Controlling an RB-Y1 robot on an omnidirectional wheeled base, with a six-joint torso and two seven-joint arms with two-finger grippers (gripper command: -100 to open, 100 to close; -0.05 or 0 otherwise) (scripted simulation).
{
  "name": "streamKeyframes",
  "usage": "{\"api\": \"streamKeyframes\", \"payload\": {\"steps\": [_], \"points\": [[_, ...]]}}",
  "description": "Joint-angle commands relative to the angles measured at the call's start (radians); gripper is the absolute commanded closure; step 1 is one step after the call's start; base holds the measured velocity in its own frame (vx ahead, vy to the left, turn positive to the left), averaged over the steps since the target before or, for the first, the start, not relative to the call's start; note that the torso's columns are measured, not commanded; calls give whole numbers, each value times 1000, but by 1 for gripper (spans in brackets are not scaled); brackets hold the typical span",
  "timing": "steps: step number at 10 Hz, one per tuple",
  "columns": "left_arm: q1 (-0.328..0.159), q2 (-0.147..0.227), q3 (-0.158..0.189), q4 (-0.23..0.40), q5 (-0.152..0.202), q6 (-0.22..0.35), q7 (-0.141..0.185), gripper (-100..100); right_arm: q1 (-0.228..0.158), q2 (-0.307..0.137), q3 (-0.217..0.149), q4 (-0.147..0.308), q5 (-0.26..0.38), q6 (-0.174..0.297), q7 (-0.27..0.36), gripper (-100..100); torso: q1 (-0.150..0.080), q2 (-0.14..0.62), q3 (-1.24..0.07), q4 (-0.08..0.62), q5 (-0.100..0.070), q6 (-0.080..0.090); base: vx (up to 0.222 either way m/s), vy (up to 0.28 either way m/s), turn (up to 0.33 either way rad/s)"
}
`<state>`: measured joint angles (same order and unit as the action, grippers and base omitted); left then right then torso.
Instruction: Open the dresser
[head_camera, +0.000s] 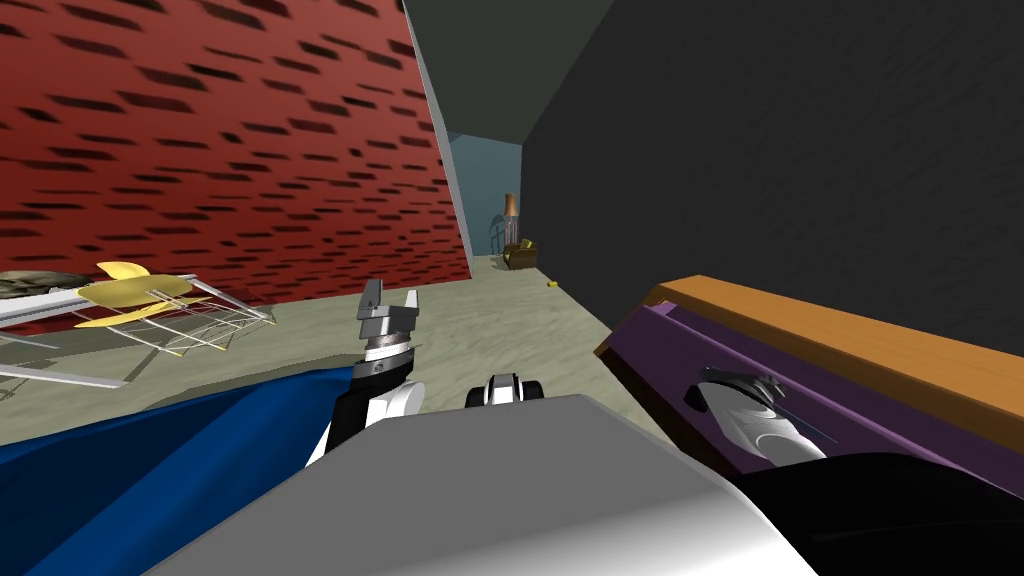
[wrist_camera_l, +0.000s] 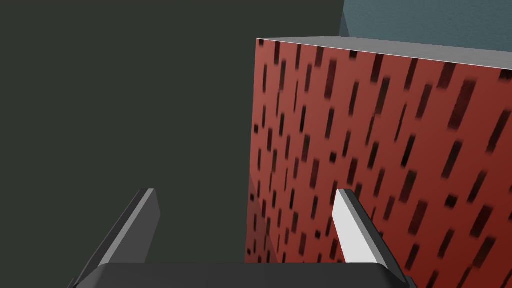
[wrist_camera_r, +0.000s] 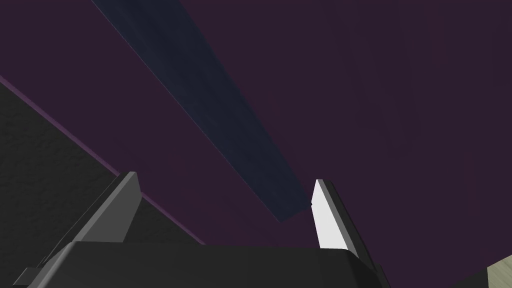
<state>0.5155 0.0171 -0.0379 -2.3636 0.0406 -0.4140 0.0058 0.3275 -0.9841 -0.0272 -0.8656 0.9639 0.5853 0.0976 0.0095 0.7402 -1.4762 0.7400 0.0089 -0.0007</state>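
Head view: high, down and forward; red wall (head_camera: 200, 150) on the left, dresser (head_camera: 660, 350) on the right.
Left wrist view: faces the red wall (wrist_camera_l: 375, 150) corner, well apart.
Right wrist view: close on the dresser (wrist_camera_r: 375, 100) front.
Shared: head/left wrist, red wall; head/right wrist, dresser.

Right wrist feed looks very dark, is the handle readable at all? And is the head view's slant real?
Right wrist view: dim, low contrast, yet the dark bluish handle reads as a diagonal bar on the purple dresser front; no glare. Head view: brighter; the shared slant is perspective, not a tilt of the dresser.
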Motion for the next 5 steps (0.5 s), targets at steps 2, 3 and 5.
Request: {"api": "streamKeyframes", "payload": {"steps": [2,3,5], "points": [[0,0,0,0,0,0,0,0,2,6,4,0,-1,-3,1,0,-4,0,0,0,-3,1,0,0,0],[0,0,0,0,0,0,0,0,2,8,5,0,-1,-4,1,0,-5,-1,0,-1,-4,1,0,0,0],[0,0,0,0,0,0,0,0,3,12,7,0,-1,-6,1,0,-7,-1,0,-1,-5,1,0,0,0]]}}
